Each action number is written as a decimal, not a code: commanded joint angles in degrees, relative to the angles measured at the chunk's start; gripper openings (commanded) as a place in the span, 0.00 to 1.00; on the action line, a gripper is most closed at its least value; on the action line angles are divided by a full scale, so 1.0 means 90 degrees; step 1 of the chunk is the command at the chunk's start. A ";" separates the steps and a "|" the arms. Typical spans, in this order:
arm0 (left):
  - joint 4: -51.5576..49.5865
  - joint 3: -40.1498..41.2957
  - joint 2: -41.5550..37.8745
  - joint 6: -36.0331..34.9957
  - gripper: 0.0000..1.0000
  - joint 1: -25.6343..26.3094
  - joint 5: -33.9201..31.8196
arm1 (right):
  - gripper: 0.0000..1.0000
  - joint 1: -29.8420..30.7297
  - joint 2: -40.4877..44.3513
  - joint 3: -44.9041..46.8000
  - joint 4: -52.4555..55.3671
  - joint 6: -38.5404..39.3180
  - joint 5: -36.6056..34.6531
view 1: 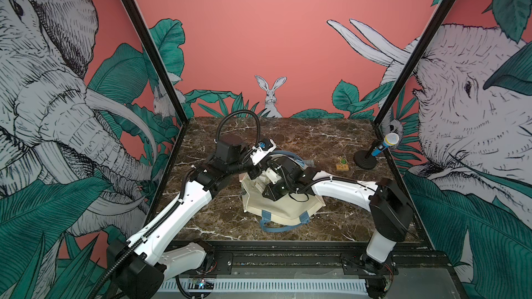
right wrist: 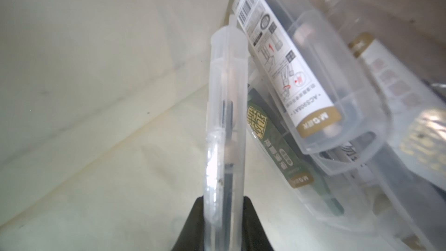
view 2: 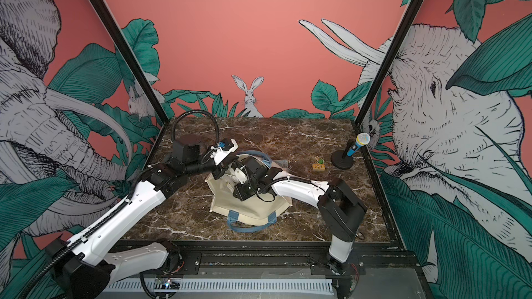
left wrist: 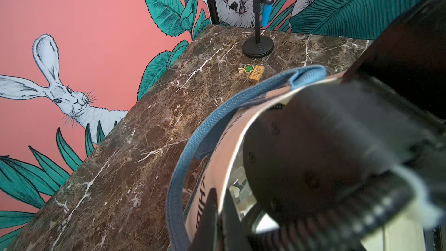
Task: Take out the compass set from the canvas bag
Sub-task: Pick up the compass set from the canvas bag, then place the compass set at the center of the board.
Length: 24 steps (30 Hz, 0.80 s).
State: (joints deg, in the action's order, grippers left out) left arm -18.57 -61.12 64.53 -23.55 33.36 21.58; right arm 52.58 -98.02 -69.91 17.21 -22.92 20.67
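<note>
One cream canvas bag (view 1: 282, 211), left tool (left wrist: 217, 218) clenched on its rim, right tool (right wrist: 223, 213) pinching slim clear plastic tube (right wrist: 226, 105)

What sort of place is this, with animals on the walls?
Probably a staged robot test booth: two mounted arms work over a marble-look tabletop, printed jungle panels wall it in, and a microphone stands by.

Bright, even light, soft shadows; both top views bow at the edges; wrist views blur close up.
</note>
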 commanded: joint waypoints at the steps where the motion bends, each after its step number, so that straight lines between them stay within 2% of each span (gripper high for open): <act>1: 0.0218 0.0112 -0.0415 0.0004 0.00 0.0082 -0.0075 | 0.17 -0.0137 0.0625 0.0021 0.0087 0.0172 -0.0378; 7: 0.0239 0.0266 -0.0631 -0.0182 0.00 0.0083 -0.0987 | 0.16 -0.0142 0.1323 0.0058 0.0648 0.0314 -0.0594; 12: 0.0092 0.0267 -0.0686 -0.0626 0.00 0.0031 -0.1360 | 0.16 -0.0147 0.1944 -0.0011 0.1161 0.0406 -0.0804; 19: 0.0051 0.0204 -0.0634 -0.0650 0.00 -0.0420 -0.1006 | 0.14 -0.0164 0.2719 -0.0504 0.2012 0.0647 -0.1350; 24: -0.0120 0.0079 -0.0715 -0.0829 0.00 -0.0783 -0.0854 | 0.12 -0.0355 0.3461 -0.0393 0.2248 0.0671 -0.1937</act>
State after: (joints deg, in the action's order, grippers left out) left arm -20.45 -58.67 60.80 -28.71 27.57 12.43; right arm 50.70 -70.59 -73.21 35.14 -17.69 8.14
